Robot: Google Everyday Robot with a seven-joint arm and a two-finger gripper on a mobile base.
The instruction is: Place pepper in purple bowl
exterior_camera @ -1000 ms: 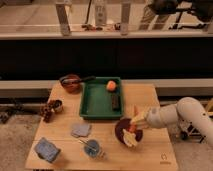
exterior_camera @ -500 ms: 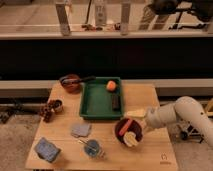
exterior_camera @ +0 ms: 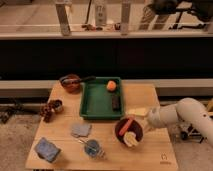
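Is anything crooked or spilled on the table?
Only the pepper: it sits slanted in the purple bowl, one end poking up toward the rim. The hand is right beside the bowl's right side. Nothing looks spilled.

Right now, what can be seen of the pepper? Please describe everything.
The pepper is slim, orange-red and tapering. It lies slanted inside the purple bowl, its upper end toward the hand at the bowl's right rim. A pale yellow item sits just in front of it. The hand is not touching it.
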